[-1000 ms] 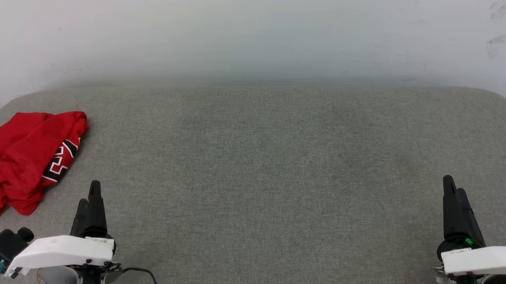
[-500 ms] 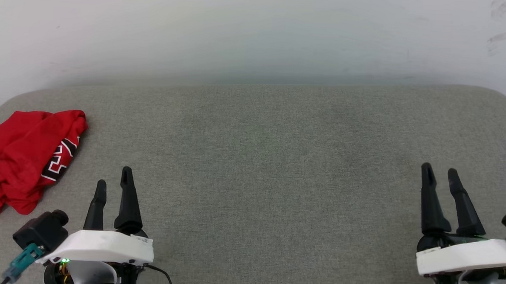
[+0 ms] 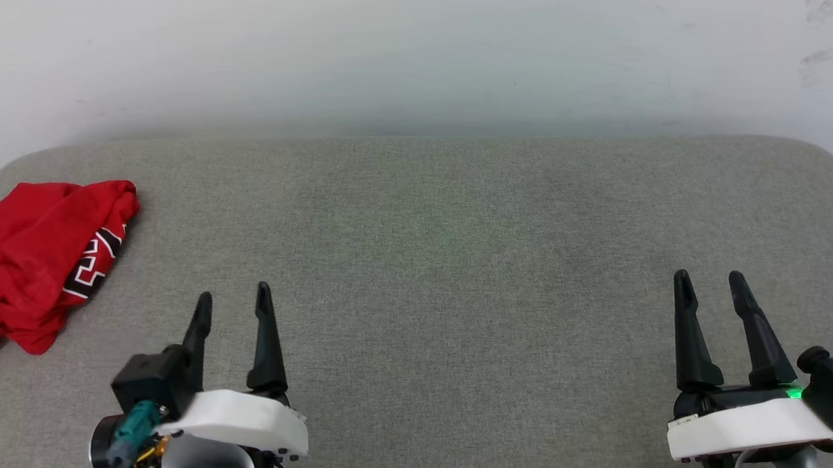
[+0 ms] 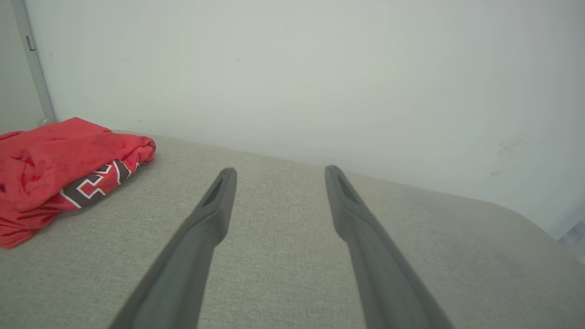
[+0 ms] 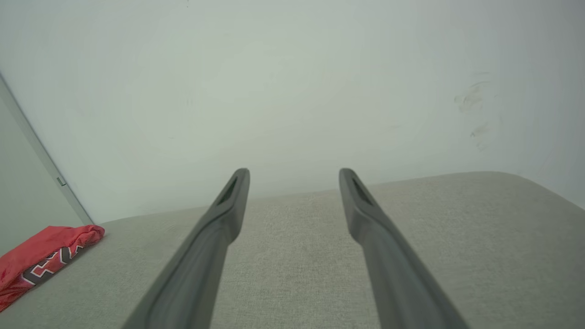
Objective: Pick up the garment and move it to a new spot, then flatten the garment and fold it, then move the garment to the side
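Note:
The garment [image 3: 32,259] is a crumpled red heap with a black-and-white print showing, lying at the far left of the grey cushion [image 3: 458,250]. From the left wrist the garment [image 4: 55,169] sits at the left, and from the right wrist the garment [image 5: 43,256] is low at the far left. My left gripper [image 3: 234,303] stands open and empty at the lower left, well to the right of the heap. My right gripper [image 3: 709,285] is open and empty at the lower right. Both pairs of fingers [image 4: 215,205] [image 5: 233,201] are spread over bare fabric.
A pale wall [image 3: 424,51] rises right behind the cushion's far edge. The cushion's corners are rounded at the left and right ends. A pale vertical strip [image 4: 34,59] stands at the wall behind the garment.
Both wrists have rolled so that each pair of fingers now shows side by side. The left gripper has shifted right, away from the garment; the right gripper has shifted slightly left.

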You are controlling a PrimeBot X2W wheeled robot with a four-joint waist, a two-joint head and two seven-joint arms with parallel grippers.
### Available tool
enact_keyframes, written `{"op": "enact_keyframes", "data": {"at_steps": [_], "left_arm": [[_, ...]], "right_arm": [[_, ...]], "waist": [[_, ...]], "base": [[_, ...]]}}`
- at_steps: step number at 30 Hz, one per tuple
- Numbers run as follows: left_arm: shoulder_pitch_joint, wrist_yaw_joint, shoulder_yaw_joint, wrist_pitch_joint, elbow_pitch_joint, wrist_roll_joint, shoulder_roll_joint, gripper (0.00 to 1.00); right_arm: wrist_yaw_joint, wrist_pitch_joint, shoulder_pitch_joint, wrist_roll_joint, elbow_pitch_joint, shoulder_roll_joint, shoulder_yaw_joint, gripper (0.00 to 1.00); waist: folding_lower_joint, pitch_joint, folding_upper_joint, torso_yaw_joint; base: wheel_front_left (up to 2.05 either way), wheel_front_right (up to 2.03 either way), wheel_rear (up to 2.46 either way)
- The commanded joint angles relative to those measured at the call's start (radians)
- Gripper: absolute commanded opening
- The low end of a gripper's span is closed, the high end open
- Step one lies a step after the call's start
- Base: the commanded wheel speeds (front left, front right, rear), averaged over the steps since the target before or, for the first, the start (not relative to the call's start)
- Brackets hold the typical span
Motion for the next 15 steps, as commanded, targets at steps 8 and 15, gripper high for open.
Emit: {"op": "enact_keyframes", "data": {"at_steps": [8,15], "left_arm": [[-0.027,0.060,-0.107,-0.029,0.028,0.051,0.046,1.00],[-0.014,0.025,-0.112,-0.046,0.031,0.086,0.038,1.00]], "right_arm": [[0.000,-0.030,0.010,-0.123,0.000,-0.003,-0.009,1.00],[0.000,-0.046,0.008,-0.201,-0.002,-0.003,-0.010,1.00]], "waist": [[0.0000,0.001,0.0000,0.001],[0.0000,0.005,0.0000,0.002]], "base": [[0.00,0.00,0.00],[0.00,0.00,0.00]]}}
